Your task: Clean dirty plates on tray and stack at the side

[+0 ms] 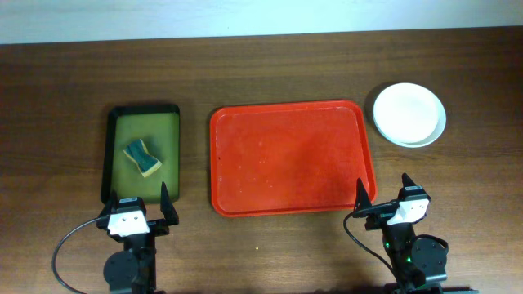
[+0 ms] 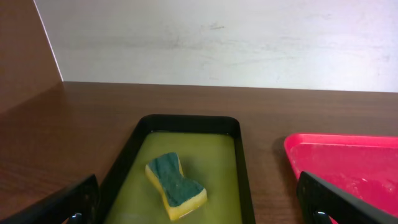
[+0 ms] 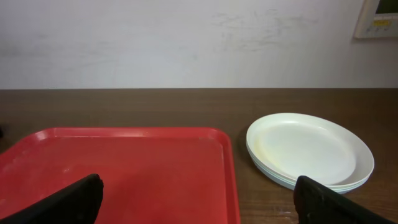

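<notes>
The red tray lies in the middle of the table with nothing on it; it also shows in the right wrist view and the left wrist view. The plates sit in one stack on the table to the right of the tray, white one on top; the stack also shows in the right wrist view. My left gripper is open and empty at the near edge, just before the green tray. My right gripper is open and empty near the red tray's near right corner.
A black-rimmed olive-green tray lies left of the red tray and holds a yellow and green sponge, also in the left wrist view. A pale wall runs along the table's far edge.
</notes>
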`<state>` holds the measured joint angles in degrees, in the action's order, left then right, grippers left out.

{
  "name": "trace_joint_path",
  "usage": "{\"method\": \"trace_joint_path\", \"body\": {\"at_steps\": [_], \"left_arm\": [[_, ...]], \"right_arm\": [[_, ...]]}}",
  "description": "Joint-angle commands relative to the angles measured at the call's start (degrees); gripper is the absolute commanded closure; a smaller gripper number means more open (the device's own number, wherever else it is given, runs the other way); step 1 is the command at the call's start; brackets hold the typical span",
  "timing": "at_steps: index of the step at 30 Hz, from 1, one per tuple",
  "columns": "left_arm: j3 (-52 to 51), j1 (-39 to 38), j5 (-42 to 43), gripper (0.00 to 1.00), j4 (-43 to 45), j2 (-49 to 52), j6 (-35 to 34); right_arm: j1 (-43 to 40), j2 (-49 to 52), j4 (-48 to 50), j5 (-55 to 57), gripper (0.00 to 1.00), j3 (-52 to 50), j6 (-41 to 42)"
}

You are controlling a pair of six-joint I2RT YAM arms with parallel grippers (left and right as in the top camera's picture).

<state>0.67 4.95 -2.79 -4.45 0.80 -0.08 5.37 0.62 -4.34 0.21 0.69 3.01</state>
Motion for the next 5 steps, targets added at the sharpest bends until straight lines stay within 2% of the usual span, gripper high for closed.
{"method": "trace_joint_path", "body": {"at_steps": [1, 5], "left_arm": [[-0.2, 0.4, 0.4, 0.01, -0.2, -0.5, -0.7], [-0.2, 0.4, 0.4, 0.01, -0.2, -0.5, -0.7]], "right_arm": [[-0.2, -0.4, -0.4, 0.5, 0.01, -0.4, 0.0], [-0.2, -0.4, -0.4, 0.5, 0.01, -0.4, 0.0]]}}
